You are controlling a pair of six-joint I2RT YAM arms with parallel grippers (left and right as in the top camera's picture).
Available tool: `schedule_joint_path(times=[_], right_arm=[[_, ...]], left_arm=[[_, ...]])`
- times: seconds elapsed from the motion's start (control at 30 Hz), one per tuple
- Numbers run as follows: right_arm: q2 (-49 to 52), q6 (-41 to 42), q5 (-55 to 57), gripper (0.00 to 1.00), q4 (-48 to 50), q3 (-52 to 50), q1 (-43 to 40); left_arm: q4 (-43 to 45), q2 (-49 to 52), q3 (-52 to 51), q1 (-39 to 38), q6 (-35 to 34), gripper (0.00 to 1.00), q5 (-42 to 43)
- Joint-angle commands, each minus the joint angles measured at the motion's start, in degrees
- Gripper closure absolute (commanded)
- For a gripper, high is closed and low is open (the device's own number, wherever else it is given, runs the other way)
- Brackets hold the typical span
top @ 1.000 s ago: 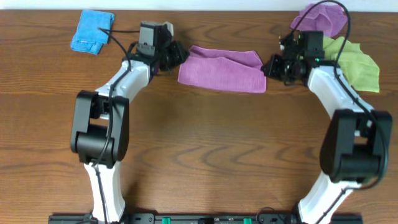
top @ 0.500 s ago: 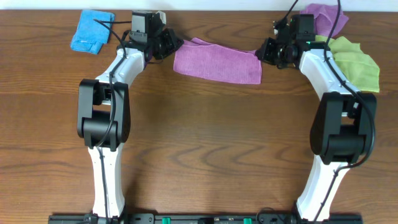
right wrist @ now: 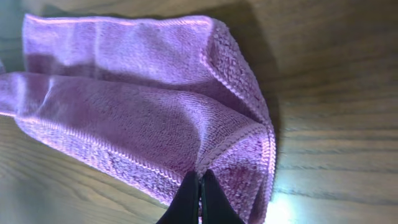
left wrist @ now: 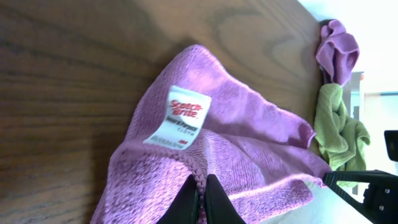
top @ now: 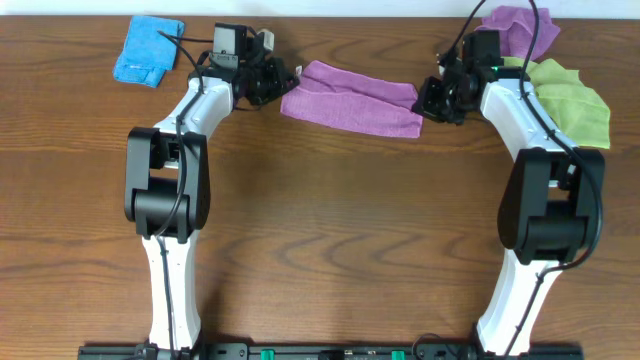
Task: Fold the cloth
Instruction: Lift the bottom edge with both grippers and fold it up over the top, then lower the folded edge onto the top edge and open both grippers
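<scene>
At the far edge of the worktop, seen from overhead, the cloth lay as a doubled band stretched between the left pincer and the right pincer, one at each short end. The lime-green towel and the bunched purple cloth sat beyond the right arm, apart from the work. The step in hand appeared to be laying the fold down. To do it well, both ends should be lowered together, at equal height and equal tension, so that the upper layer settles squarely on the lower one. Release should come only once the edges rest flat and aligned.

From the left wrist, the left pincer was clenched on the hemmed edge of the cloth, its tips pressed together with the hem between them. The white tag lay just beyond the grip, print side up.

From the right wrist, the right pincer was likewise clenched, grasping the cloth at a corner where two hemmed edges met. The layers puckered toward that corner, which suggested that the pull should be eased before letting go.
</scene>
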Motion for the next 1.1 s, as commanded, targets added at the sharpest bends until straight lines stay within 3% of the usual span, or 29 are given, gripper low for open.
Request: schedule_joint_path(times=[0.0,0.73,0.77,0.8,0.83,0.87,0.9,0.97,1.07], right_arm=[[0.42,-0.68,1.66,0.98,-0.46,1.05,0.44],[0.42,-1.36,2.51,0.98,-2.97,1.07,0.46],[0.42,-1.4,2.51,0.96,-3.19,1.07,0.46],[0.42,-1.77,2.49,0.76,-3.41,1.07,0.46],[0.42,-1.77,2.49,0.55,-3.74,1.07,0.44],[0.42,-1.97,2.49,0.46,-4.07,1.07,0.44],[0.42,-2.32,2.51,0.41,-4.2,1.07,0.44],[0.28,-3.08,2.49,0.3,-4.39,1.09,0.44],[-0.24,-3.28,2.51,0.27,-4.46,1.2,0.39]], left_arm=[[-0.24,0.39,1.31,0.66,1.84,0.94,-0.44],[-1.44,0.39,1.51,0.96,5.22,0.94,0.0],[-1.55,0.39,1.51,0.96,5.31,0.94,0.0],[-1.55,0.39,1.51,0.96,5.31,0.94,0.02],[-1.55,0.39,1.51,0.96,5.31,0.73,0.24],[-1.53,0.39,1.51,0.96,5.31,0.5,0.52],[-1.49,0.35,1.51,0.98,5.49,0.41,1.03],[-1.55,0.07,1.51,1.11,6.27,0.36,2.27],[-1.62,-0.66,1.51,1.22,7.32,0.27,3.89]])
